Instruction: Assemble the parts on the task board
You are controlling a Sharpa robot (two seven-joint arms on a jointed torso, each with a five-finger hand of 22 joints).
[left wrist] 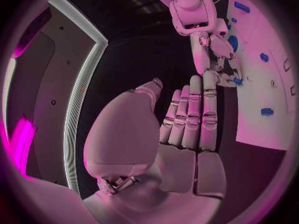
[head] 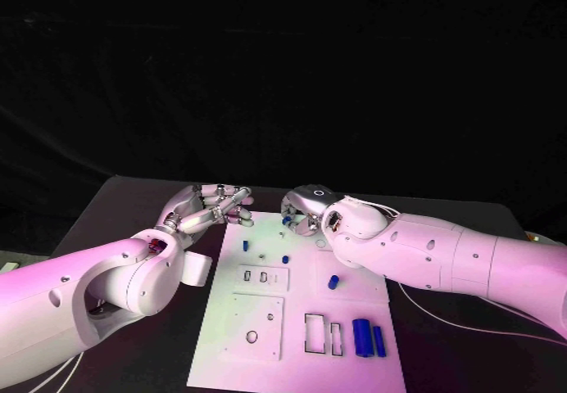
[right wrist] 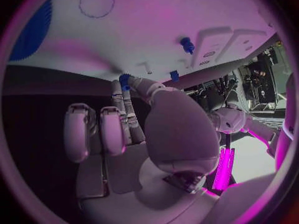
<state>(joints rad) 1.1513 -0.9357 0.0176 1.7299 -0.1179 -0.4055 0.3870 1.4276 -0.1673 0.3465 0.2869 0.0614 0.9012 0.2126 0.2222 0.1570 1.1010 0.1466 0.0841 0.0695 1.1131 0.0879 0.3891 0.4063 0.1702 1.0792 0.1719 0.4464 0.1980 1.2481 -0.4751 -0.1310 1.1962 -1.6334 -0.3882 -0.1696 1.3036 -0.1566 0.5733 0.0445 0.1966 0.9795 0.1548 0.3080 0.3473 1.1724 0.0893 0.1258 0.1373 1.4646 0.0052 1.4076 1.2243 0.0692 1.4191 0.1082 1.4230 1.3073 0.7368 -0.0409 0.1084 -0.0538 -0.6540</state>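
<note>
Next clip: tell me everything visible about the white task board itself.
The task board is a flat white plate, plastic-looking, lying on the black table between the two arms. It carries raised panels with small slots and round holes, and rectangular cutouts near the front. Small blue parts lie or stand on it. The right robot hand is over its far edge; the left robot hand is beside its far left corner.

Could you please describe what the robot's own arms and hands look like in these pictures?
Both arms are smooth white rounded shells with small dark screw holes, tinted by the coloured light. The right arm has a dark round cap with a small ring mark at the wrist, and thin pale cables trail beneath it. The left hand and right hand are white, with segmented metal-jointed fingers and broad smooth palm plates.
</note>
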